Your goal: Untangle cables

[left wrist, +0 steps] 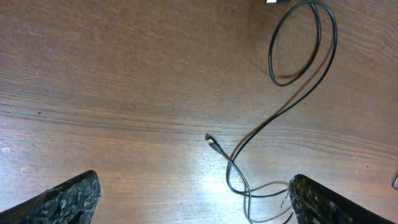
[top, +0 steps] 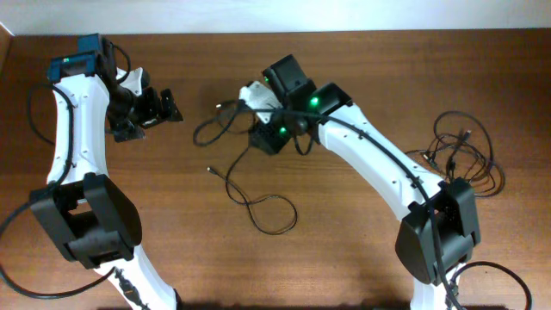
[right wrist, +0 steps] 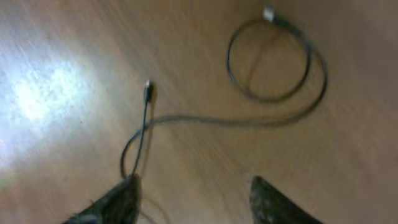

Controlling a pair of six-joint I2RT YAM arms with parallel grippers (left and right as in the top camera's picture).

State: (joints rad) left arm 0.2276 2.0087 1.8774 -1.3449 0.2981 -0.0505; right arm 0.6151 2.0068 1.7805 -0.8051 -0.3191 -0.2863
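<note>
Wooden table (top: 362, 52) lies under me. Just beneath my right gripper (right wrist: 194, 186), fingers apart and empty, one cable (right wrist: 217, 119) lies spread out. Well apart from that gripper, the tangle (top: 461, 159) waits. My left gripper (left wrist: 194, 183) hangs wide open, empty. Next, I think, I must reach the tangle and pinch a single strand.

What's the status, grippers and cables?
Left gripper open, empty. Right gripper open over loose cable, not gripping. Tangled bundle by right arm base, untouched. No obstruction seen.
</note>
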